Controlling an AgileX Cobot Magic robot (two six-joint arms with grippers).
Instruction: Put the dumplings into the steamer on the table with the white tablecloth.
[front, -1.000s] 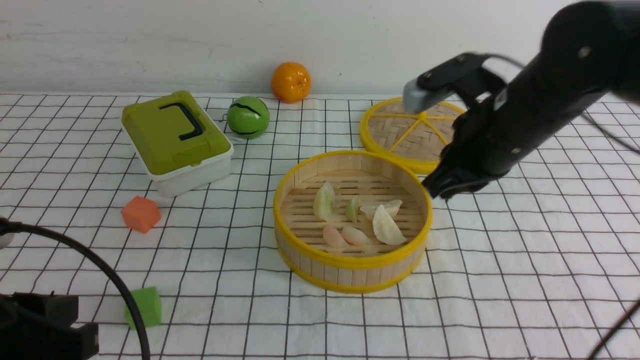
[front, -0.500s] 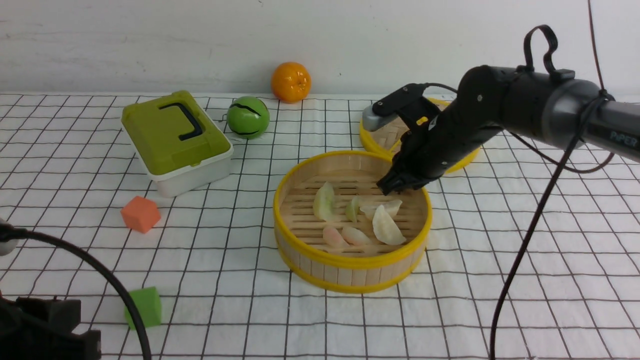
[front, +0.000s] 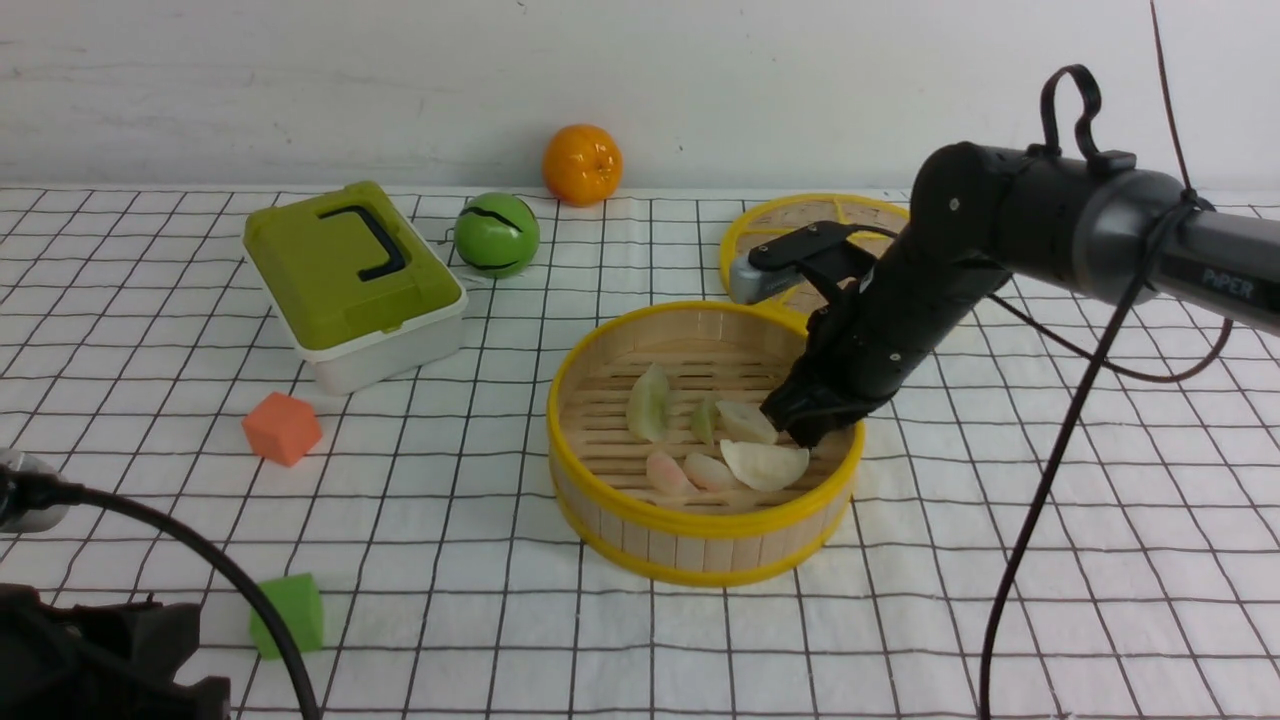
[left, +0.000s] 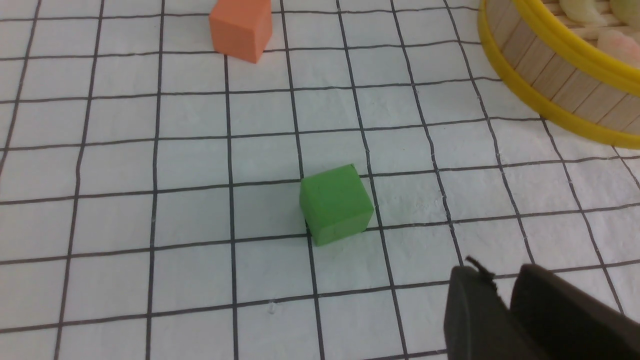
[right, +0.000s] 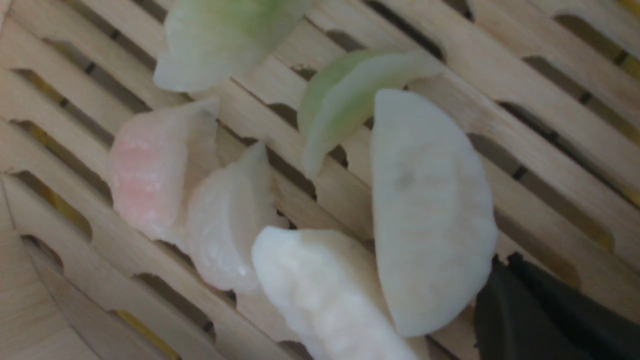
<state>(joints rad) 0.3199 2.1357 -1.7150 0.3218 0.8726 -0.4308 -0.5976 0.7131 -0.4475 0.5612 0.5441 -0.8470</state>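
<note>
White "PiPER" lettering on right arm (front: 1100, 215)

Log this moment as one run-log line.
right claw: shut, inside steamer | dumplings: six in steamer | left claw: idle near green cube

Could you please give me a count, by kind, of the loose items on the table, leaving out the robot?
Dumplings: 6, all in the steamer
Cubes: 2, one orange, one green
Steamer: 1
Steamer lid: 1
Green lidded box: 1
Green ball: 1
Orange fruit: 1
Total: 13
</note>
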